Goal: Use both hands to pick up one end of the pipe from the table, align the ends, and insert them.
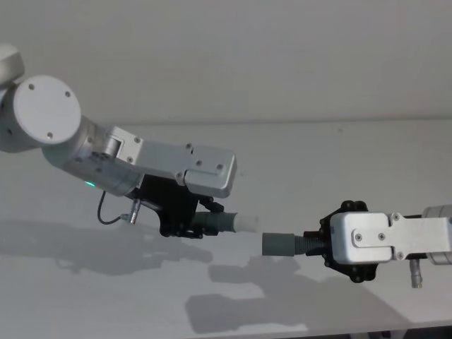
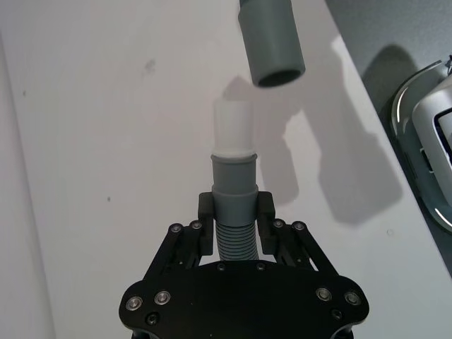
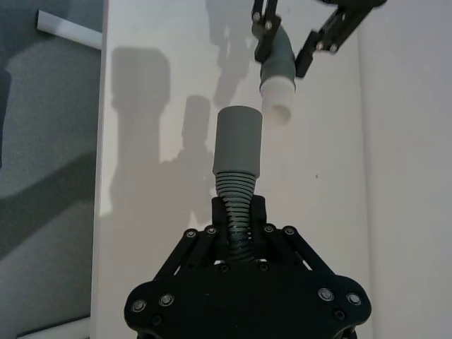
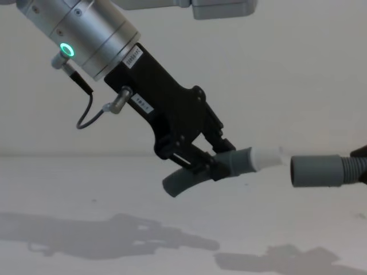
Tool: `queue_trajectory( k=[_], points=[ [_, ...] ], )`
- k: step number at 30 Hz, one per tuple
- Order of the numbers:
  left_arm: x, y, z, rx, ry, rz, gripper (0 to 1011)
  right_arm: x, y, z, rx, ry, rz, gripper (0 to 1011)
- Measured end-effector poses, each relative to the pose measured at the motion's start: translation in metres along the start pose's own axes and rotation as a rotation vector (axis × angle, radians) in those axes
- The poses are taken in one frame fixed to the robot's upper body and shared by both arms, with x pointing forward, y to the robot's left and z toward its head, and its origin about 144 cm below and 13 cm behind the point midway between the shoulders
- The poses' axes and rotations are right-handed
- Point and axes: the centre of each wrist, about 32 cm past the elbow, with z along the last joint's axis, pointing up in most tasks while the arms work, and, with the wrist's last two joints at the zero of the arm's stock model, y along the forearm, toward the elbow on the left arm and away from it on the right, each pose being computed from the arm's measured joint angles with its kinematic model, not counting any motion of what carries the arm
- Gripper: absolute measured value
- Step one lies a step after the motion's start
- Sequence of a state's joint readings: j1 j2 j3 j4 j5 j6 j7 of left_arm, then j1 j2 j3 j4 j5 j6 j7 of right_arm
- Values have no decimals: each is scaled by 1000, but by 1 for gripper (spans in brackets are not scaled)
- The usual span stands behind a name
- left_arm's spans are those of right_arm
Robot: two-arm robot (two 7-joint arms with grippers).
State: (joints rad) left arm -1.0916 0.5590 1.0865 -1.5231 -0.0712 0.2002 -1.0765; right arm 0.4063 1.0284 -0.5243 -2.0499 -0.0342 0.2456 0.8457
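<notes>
Our left claw [image 1: 185,224] sits left of centre in the head view, its fingers [image 2: 205,212] clamped on the curved ribbed hose piece [image 4: 195,175] just behind its grey collar. That piece's white tip [image 1: 246,224] points toward the right of the frame. Our right claw [image 1: 326,244] comes in from the lower right, clamped on the ribs of the darker hose piece [image 3: 235,205], whose wide grey cuff [image 1: 278,244] points left at the tip. We see both pieces held up off the table [image 1: 339,162], with their shadows on it below. In the chest view the white tip [image 4: 265,157] and the cuff [image 4: 316,171] face each other near the right side, just apart, the tip slightly higher than the cuff's mouth. From the left wrist view the cuff's open mouth [image 2: 277,76] lies beyond the tip and off to one side, not lined up.
</notes>
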Motion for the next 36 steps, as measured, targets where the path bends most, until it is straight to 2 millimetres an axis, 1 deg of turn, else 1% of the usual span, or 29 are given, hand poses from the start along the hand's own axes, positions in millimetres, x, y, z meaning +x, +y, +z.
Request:
queue_trajectory(
  k=[16,36],
  points=[
    [-5,2,-3,23,10,28,327,-5,3,-5,-50,51,-13,155],
    [-7,-1,-3,7,28,25,327,-4,9,-4,-55,96,-54,155]
  ],
)
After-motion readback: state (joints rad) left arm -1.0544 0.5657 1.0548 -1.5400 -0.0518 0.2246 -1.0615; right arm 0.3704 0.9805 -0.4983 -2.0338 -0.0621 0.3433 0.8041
